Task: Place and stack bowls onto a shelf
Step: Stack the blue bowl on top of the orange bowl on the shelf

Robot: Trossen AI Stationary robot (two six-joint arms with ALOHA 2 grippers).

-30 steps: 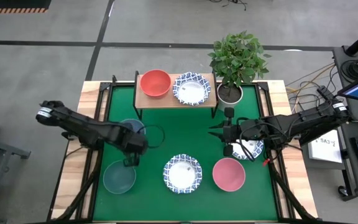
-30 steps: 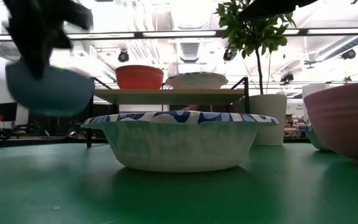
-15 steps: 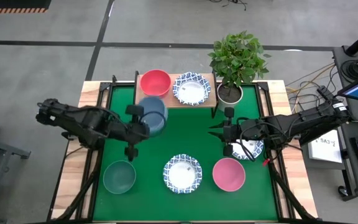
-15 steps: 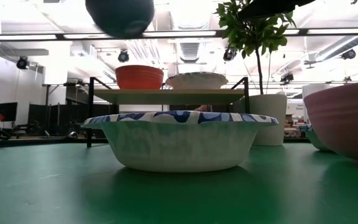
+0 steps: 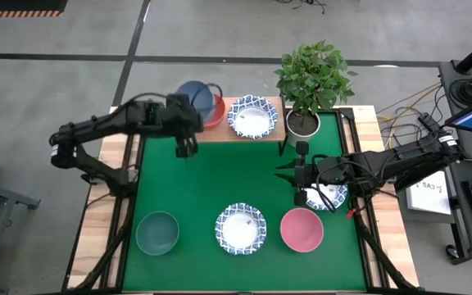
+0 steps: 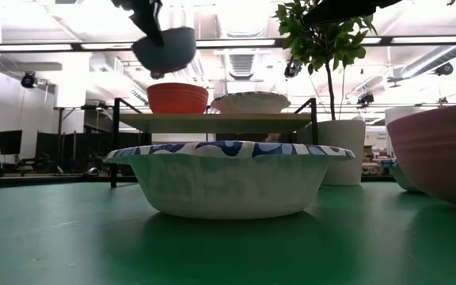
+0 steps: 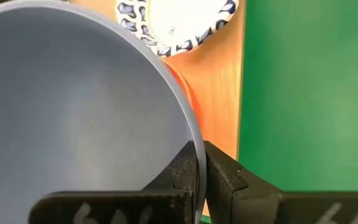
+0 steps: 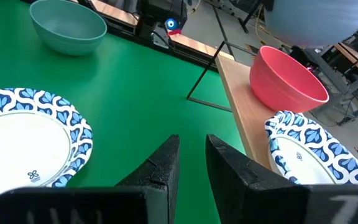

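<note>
My left gripper point(image 5: 188, 111) is shut on the blue bowl point(image 5: 193, 94) and holds it in the air over the red bowl point(image 5: 216, 113). The red bowl stands on the shelf point(image 5: 236, 133) beside a blue-patterned white bowl point(image 5: 252, 116). In the low view the blue bowl point(image 6: 165, 47) hangs just above the red bowl point(image 6: 177, 97). The teal bowl point(image 5: 156, 233), a patterned bowl point(image 5: 240, 229) and the pink bowl point(image 5: 301, 229) rest on the green table. My right gripper point(image 5: 281, 174) waits over the table's right half, narrowly open, beside another patterned bowl point(image 5: 331, 197). My left gripper pinches the blue bowl's rim point(image 7: 194, 146), one finger point(image 7: 179, 177) inside the bowl and the other point(image 7: 232, 180) outside. The fingers come at it from above, on the side toward the table's near edge. The bowl is lifted clear and roughly upright over the red bowl.
A potted plant point(image 5: 310, 82) stands at the shelf's right end. The shelf top holds two bowls side by side. Open green table point(image 5: 236, 176) lies between the shelf and the near row of bowls.
My left gripper has carried the blue bowl up from low over the table's left middle and toward the far edge, to a place above the red bowl on the shelf. It has stayed shut on the rim. The other bowls have not moved.
</note>
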